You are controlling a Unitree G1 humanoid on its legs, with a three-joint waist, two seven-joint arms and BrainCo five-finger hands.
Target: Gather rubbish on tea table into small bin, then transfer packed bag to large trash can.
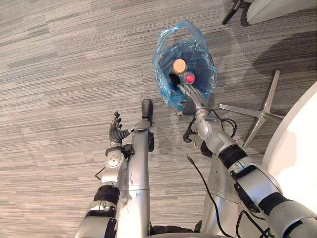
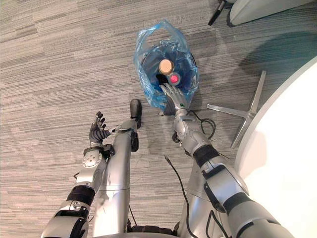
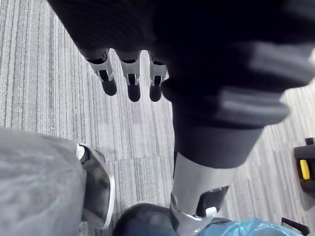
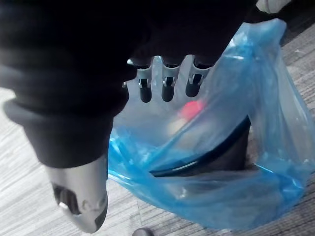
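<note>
The translucent blue plastic bag [image 1: 163,91] lining the small dark bin [image 4: 234,152] stands upright on the grey striped carpet [image 1: 64,59], its mouth open upward around a tan-capped bottle [image 1: 179,66] and a pink-capped bottle [image 1: 189,78]. The right hand [image 1: 192,98] lies at the bag's near rim, its fingers [image 4: 167,87] straight and released, pointing across the mouth and grasping nothing. The left hand [image 1: 115,131] hangs slack over bare carpet, well apart, so gathering the bag likely falls to the right.
</note>
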